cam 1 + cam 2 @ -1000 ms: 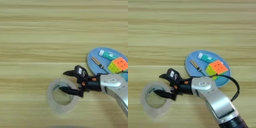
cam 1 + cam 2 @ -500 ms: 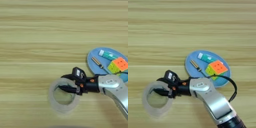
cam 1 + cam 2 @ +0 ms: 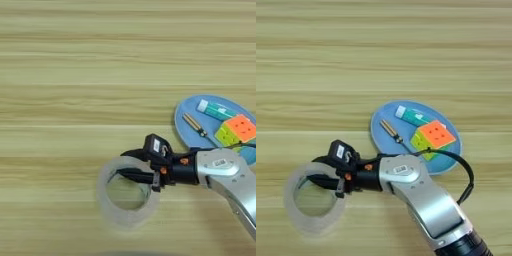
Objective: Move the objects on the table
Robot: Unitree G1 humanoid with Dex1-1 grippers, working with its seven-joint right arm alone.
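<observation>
Reaching in from the right, the pincer (image 3: pixel 131 164) straddles the far-right wall of the tape roll (image 3: pixel 128 192), one black finger lying inside the ring and the other outside along its upper rim. The fingers stand apart with the wall between them; they already press on it.

The main risk, as a judgement, is the hold itself. The wall looks thick and firm, so a squeeze would hardly dent the ring, but a grip taken on one side only would let the roll swing or tip when lifted. A pull along the desk (image 3: pixel 75 75) with too loose a hold could leave the roll behind, the fingers slipping off its smooth side. Carrying it toward the right, the roll or the silver forearm could knock the blue oval plate (image 3: pixel 381 135) and shift what lies on it.

The tape roll is wide, translucent and whitish, lying flat with its open hole facing up and the wood grain showing through the middle. It sits in the lower part of the desk, well left of the plate. The puzzle cube (image 3: pixel 432 140), with orange on top and yellow-green on its side, rests on the plate, just beside a small white-and-teal tube (image 3: pixel 412 115) and a slim screwdriver-like tool (image 3: pixel 391 131).
</observation>
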